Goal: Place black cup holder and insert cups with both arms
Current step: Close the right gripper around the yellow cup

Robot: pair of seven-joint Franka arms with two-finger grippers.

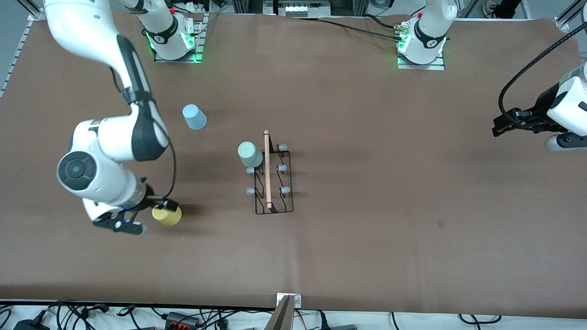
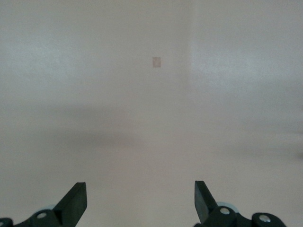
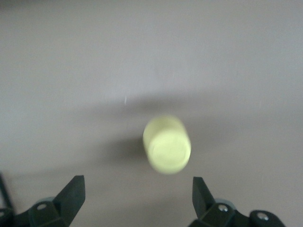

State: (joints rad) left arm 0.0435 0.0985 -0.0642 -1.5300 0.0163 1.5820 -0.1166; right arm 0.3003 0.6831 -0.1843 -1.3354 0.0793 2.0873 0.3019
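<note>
Brown paper covers the whole table [image 1: 367, 256], with both arm bases along its top edge in the front view. Next in size, the right arm reaches toward its own end of the table; the right gripper [image 3: 137, 201] hovers low by the yellow cup [image 1: 167, 215], fingers spread wide and empty, the cup upside down on the paper between and ahead of them. At the table's other end the left arm waits, its left gripper [image 2: 139, 203] also spread apart over bare paper.

Mid-table stands the black cup holder [image 1: 274, 208], upright, wooden handle along its top. A pale green cup [image 1: 250, 155] already sits on one peg at the holder's end nearest the bases. Nearer the bases still, the light blue cup [image 1: 195, 117] stands loose.

Risk: the yellow cup is light and smooth, so an off-centre closing could tip it or skid it away.
</note>
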